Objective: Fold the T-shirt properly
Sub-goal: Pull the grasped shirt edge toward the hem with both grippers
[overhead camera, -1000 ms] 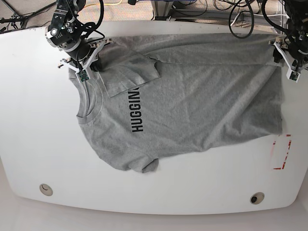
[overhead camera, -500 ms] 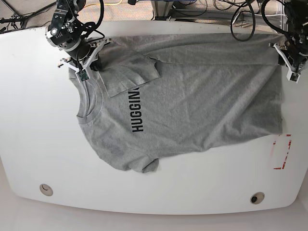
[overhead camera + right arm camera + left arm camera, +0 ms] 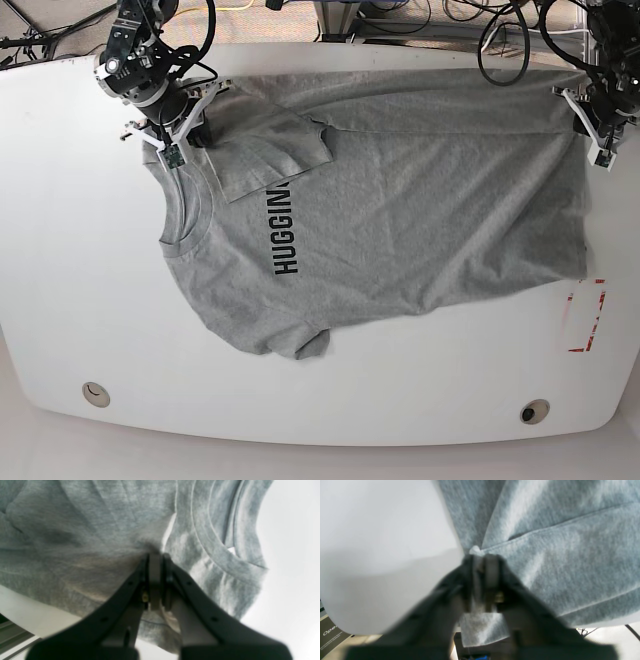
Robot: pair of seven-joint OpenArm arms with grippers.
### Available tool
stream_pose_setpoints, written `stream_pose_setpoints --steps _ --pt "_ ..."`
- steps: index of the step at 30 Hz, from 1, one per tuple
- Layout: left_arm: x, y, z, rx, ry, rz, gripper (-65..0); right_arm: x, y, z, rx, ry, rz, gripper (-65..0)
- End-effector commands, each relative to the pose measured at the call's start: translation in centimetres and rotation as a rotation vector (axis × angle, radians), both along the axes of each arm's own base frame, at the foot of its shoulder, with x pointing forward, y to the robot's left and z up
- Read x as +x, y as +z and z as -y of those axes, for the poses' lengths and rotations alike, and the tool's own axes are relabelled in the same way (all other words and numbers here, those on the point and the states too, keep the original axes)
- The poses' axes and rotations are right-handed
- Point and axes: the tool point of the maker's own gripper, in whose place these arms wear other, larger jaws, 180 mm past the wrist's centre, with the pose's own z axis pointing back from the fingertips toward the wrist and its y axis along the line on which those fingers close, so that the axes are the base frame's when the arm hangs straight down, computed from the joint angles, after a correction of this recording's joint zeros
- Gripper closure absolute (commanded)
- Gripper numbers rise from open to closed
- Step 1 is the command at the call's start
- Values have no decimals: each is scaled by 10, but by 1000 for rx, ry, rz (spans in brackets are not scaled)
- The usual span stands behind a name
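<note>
In the base view, the shirt (image 3: pixel 400 220) lies on the white table (image 3: pixel 300 400), its long axis running across the picture from claw to claw. The neck end points to the side of the right claw (image 3: pixel 185 150), with the collar (image 3: pixel 190 215) just below that claw, and the hem end lies under and below the left claw (image 3: pixel 592 135). The black lettering (image 3: pixel 284 230) runs crosswise to that long axis, between the claws but nearer the right one; its last part is covered by a folded-over sleeve (image 3: pixel 270 155), beside the right claw, so only "HUGGIN" can be read. The left claw's arm is cut off by the picture's edge. In the left wrist view, the claw's fingers are closed on the shirt, pinching a bit of cloth at the folded edge, close to the corner; the fingers are badly blurred, and they hide the cloth right beneath them. The edge of the folded-over side runs away from the fingertips toward the right of the picture. In the right wrist view, the claw's fingers are shut together too, with a raised ridge of cloth leading up to and between them, near the curved collar seam. How much cloth is gripped is hidden behind the dark, blurred fingers.
</note>
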Motion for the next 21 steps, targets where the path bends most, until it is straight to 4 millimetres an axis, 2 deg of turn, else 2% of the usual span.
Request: stream_pose_setpoints --steps 1,5,16,21 --pt "6 11 -7 24 -6 29 0 6 9 -1 11 8 40 0" --pt "7 12 -7 28 -6 33 0 5 9 -1 10 8 40 0" --pt "13 55 -12 117 -25 133 0 11 15 -2 31 3 66 0" --pt "12 63 -10 140 -44 142 0 17 23 -9 94 2 97 0"
